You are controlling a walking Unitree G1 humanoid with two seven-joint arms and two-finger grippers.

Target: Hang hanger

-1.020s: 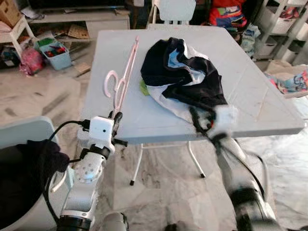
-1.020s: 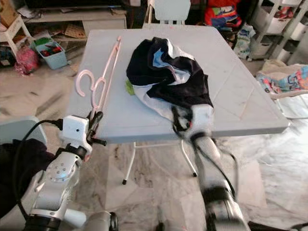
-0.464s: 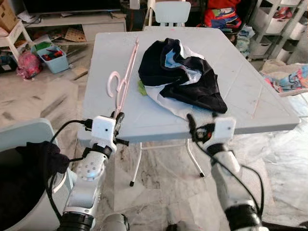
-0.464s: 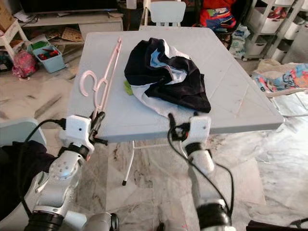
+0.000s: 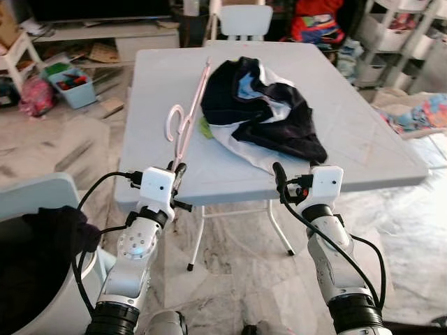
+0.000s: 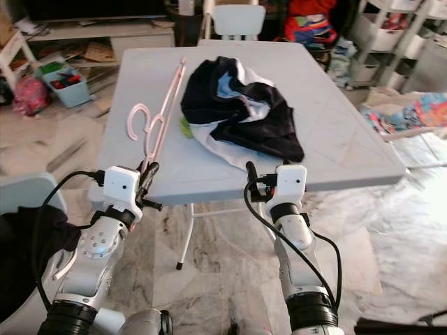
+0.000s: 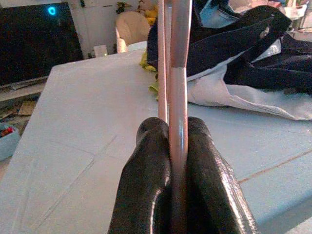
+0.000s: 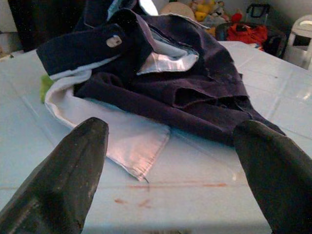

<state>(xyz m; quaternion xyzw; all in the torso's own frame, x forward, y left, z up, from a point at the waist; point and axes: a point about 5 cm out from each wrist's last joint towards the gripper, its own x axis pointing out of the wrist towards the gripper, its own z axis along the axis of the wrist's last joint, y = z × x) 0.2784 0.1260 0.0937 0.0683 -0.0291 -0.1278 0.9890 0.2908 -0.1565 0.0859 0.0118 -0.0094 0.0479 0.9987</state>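
Left end effector [image 7: 178,161] sits at the near left edge of the pale blue square desk [image 5: 363,132], its two black fingers pinched tight on the lower end of the thin pink plastic hanger [image 5: 187,115]. That hanger is held tilted up over the left part of the desk, running away from the robot, with its curled hook pointing toward the left edge and its far end beside the crumpled dark navy and white garment [image 5: 262,112] heaped mid-desk. Right end effector [image 8: 170,161] hovers at the near edge of the desk just in front of the garment's white hem, its fingers spread wide with nothing between them. Beyond the desk stands a white chair [image 5: 244,17].
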